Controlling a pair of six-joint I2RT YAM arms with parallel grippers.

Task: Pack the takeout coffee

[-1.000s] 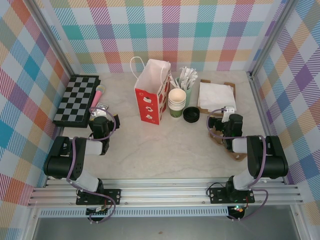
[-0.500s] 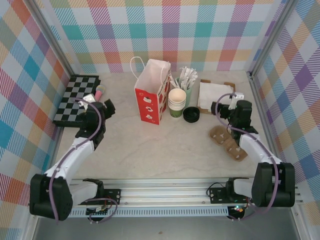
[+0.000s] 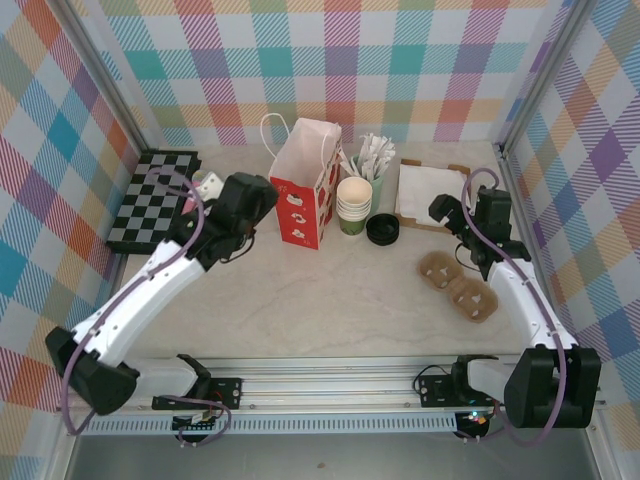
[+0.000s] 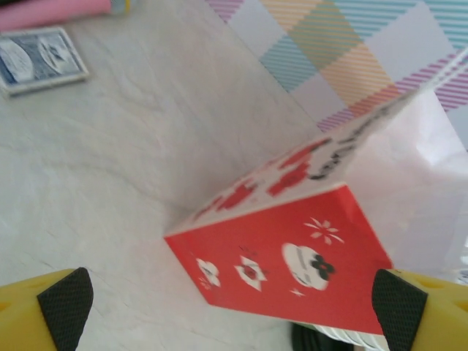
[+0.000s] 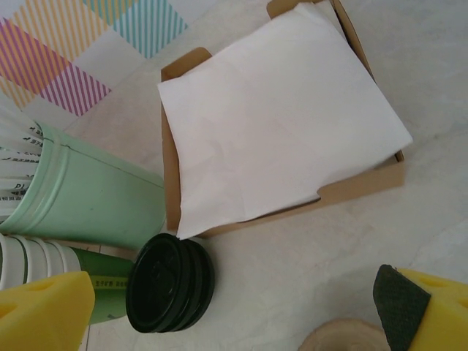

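Note:
A red-and-white paper bag (image 3: 303,190) stands upright at mid-table, and it looms close in the left wrist view (image 4: 292,256). My left gripper (image 3: 266,197) hovers open just left of the bag, nothing between its fingers (image 4: 64,306). Right of the bag a dark green paper cup (image 3: 352,227) stands unlidded under a stack of cream cups (image 3: 353,196). A stack of black lids (image 3: 382,229) lies beside it (image 5: 170,285). My right gripper (image 3: 442,211) is open and empty, right of the lids and above the bare table. I see no lidded takeout coffee; it is out of view.
A pale green cup of white wrapped straws stands behind the cream cups. A brown box with white paper (image 3: 432,190) lies at back right, cup carriers (image 3: 458,285) at the right, and a chessboard (image 3: 150,195) at the left with a card pack (image 4: 40,58).
Both arms have unfolded from their low rest. The left swung right up to the bag. The right reached toward the back, near the box and lids. Both grippers stayed open.

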